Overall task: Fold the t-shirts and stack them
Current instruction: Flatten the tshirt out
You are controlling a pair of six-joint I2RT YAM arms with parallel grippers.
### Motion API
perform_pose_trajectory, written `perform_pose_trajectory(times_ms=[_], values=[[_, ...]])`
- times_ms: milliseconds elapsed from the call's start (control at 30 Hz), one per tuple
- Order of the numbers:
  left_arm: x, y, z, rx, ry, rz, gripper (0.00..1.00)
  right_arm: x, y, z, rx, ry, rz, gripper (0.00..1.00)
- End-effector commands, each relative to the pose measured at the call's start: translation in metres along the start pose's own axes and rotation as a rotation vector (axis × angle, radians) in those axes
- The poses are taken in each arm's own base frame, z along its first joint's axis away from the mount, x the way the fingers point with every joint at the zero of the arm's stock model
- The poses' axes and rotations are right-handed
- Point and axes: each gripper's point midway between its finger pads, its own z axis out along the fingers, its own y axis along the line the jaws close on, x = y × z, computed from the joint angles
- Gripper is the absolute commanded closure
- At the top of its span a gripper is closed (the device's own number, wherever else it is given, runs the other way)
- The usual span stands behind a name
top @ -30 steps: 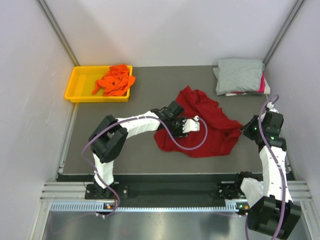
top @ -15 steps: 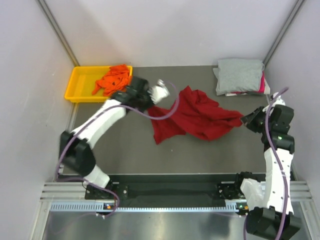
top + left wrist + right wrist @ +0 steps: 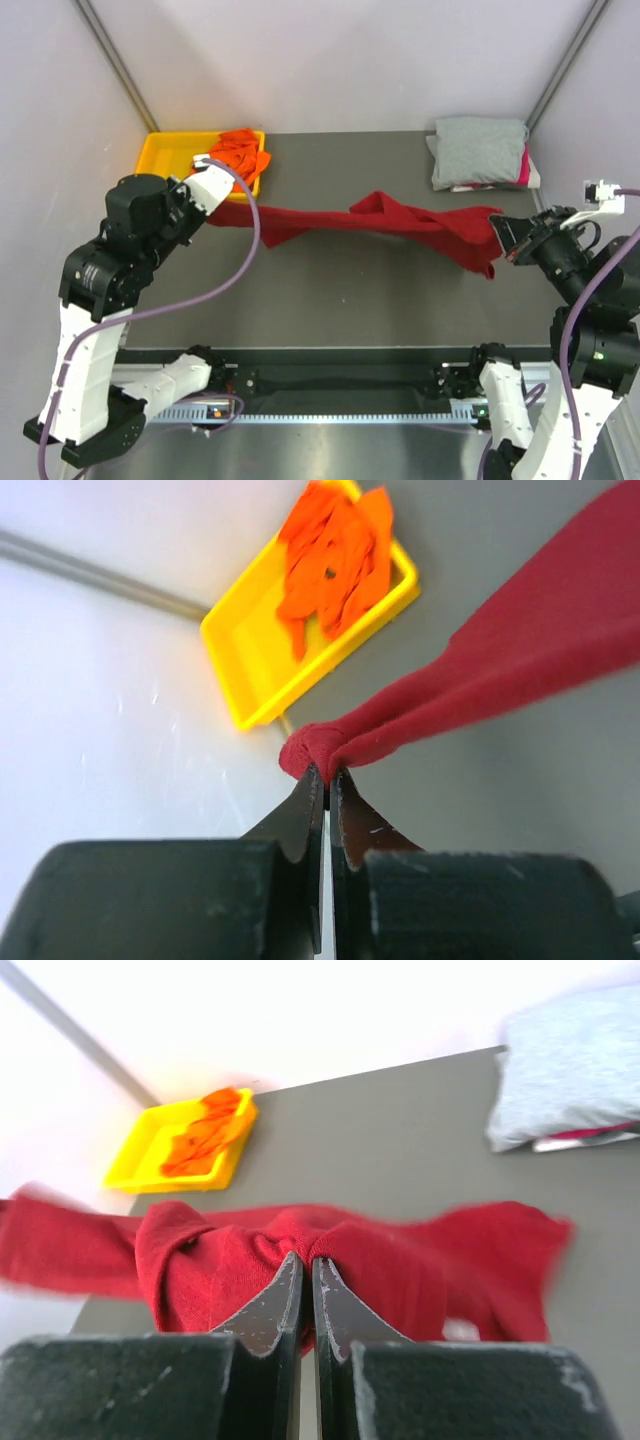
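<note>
A dark red t-shirt (image 3: 400, 222) hangs stretched in the air across the dark mat between both arms. My left gripper (image 3: 212, 215) is shut on its left end (image 3: 318, 746), up near the yellow tray. On the right, my right gripper (image 3: 497, 228) is shut on the other end (image 3: 300, 1245), and a fold of cloth droops below it. A bright orange t-shirt (image 3: 238, 156) lies crumpled in the tray. At the back right, a light grey t-shirt (image 3: 478, 148) lies folded on top of a pink one (image 3: 523, 166).
The yellow plastic tray (image 3: 162, 160) stands at the back left corner of the mat (image 3: 330, 290). White walls close in on three sides. The arm bases and a metal rail run along the near edge.
My left gripper shut on the red shirt at the mat's middle, then rose and swung left to the tray. The right gripper pulled right and up. The shirt went from a heap to a taut band.
</note>
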Motion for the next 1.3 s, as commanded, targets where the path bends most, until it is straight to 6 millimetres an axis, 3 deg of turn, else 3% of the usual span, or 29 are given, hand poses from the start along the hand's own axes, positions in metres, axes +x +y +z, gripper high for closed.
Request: perform_pose_trajectory(times_ms=[0, 133, 233, 267, 300, 333, 367, 400, 433, 467, 500, 567, 600, 667, 700, 767, 800, 867, 900, 933, 967, 1000, 1033, 1067, 1133, 1167, 1200, 1233, 1267], values=[[0.035, 0.005, 0.009, -0.059, 0.181, 0.034, 1.00, 0.012, 0.000, 0.018, -0.059, 0.068, 0.080, 1.00], [0.028, 0.014, 0.060, -0.118, 0.216, 0.089, 1.00, -0.005, -0.006, 0.058, -0.130, 0.025, 0.198, 1.00], [0.013, 0.040, 0.115, -0.180, 0.220, 0.089, 1.00, -0.046, -0.010, 0.099, -0.209, -0.087, 0.229, 1.00], [0.017, 0.057, 0.130, -0.206, 0.241, 0.054, 1.00, -0.047, -0.025, 0.125, -0.192, -0.070, 0.269, 1.00], [0.002, 0.068, 0.162, -0.190, 0.226, 0.024, 1.00, -0.061, -0.016, 0.136, -0.222, -0.084, 0.250, 1.00], [-0.002, 0.080, 0.177, -0.206, 0.228, -0.027, 1.00, -0.067, -0.017, 0.150, -0.214, -0.083, 0.248, 1.00], [-0.028, 0.119, 0.171, -0.296, 0.162, -0.079, 1.00, -0.060, -0.035, 0.185, -0.169, -0.039, 0.270, 1.00], [-0.019, 0.117, 0.210, -0.271, 0.215, -0.085, 1.00, -0.087, -0.009, 0.192, -0.226, -0.066, 0.219, 1.00], [-0.026, 0.129, 0.219, -0.301, 0.203, -0.109, 1.00, -0.091, -0.007, 0.206, -0.230, -0.046, 0.203, 1.00], [-0.054, 0.157, 0.207, -0.382, 0.120, -0.135, 1.00, -0.084, -0.019, 0.239, -0.210, -0.003, 0.224, 1.00], [-0.050, 0.161, 0.230, -0.408, 0.144, -0.135, 1.00, -0.116, 0.000, 0.241, -0.258, -0.058, 0.194, 1.00], [-0.072, 0.191, 0.224, -0.525, 0.053, -0.156, 1.00, -0.133, -0.004, 0.268, -0.268, -0.094, 0.209, 1.00], [-0.077, 0.201, 0.217, -0.571, 0.028, -0.167, 1.00, -0.162, 0.006, 0.263, -0.283, -0.162, 0.183, 1.00], [-0.084, 0.218, 0.208, -0.624, -0.043, -0.204, 1.00, -0.177, 0.001, 0.273, -0.259, -0.203, 0.165, 1.00], [-0.092, 0.224, 0.191, -0.639, -0.082, -0.213, 1.00, -0.195, 0.011, 0.266, -0.281, -0.242, 0.141, 1.00], [-0.094, 0.216, 0.192, -0.592, -0.113, -0.202, 1.00, -0.199, 0.016, 0.265, -0.311, -0.249, 0.126, 1.00], [-0.100, 0.218, 0.174, -0.599, -0.143, -0.201, 1.00, -0.194, 0.015, 0.267, -0.315, -0.235, 0.127, 1.00], [-0.090, 0.201, 0.185, -0.542, -0.127, -0.171, 1.00, -0.188, 0.018, 0.260, -0.325, -0.228, 0.107, 1.00], [-0.089, 0.198, 0.175, -0.535, -0.135, -0.167, 1.00, -0.163, 0.004, 0.269, -0.296, -0.177, 0.125, 1.00], [-0.083, 0.189, 0.179, -0.503, -0.119, -0.153, 1.00, -0.151, -0.002, 0.269, -0.280, -0.159, 0.105, 1.00], [-0.059, 0.161, 0.202, -0.407, -0.063, -0.127, 1.00, -0.145, -0.001, 0.257, -0.272, -0.153, 0.093, 1.00], [-0.057, 0.155, 0.192, -0.397, -0.080, -0.122, 1.00, -0.101, -0.024, 0.265, -0.218, -0.066, 0.126, 1.00], [-0.045, 0.141, 0.197, -0.362, -0.065, -0.103, 1.00, -0.078, -0.034, 0.263, -0.188, -0.022, 0.127, 1.00], [-0.019, 0.109, 0.206, -0.280, -0.036, -0.084, 1.00, -0.033, -0.057, 0.256, -0.115, 0.051, 0.155, 1.00], [0.010, 0.076, 0.214, -0.198, 0.002, -0.052, 1.00, 0.017, -0.078, 0.245, -0.052, 0.135, 0.175, 1.00], [0.049, 0.039, 0.226, -0.113, 0.077, -0.041, 1.00, 0.032, -0.086, 0.233, -0.010, 0.143, 0.172, 1.00], [0.056, 0.026, 0.220, -0.077, 0.067, -0.032, 1.00, 0.087, -0.108, 0.225, 0.057, 0.239, 0.212, 1.00], [0.070, 0.011, 0.222, -0.047, 0.084, -0.022, 1.00, 0.109, -0.118, 0.218, 0.086, 0.268, 0.221, 1.00], [0.103, -0.019, 0.225, 0.017, 0.145, -0.022, 1.00, 0.125, -0.123, 0.210, 0.105, 0.282, 0.229, 1.00]])
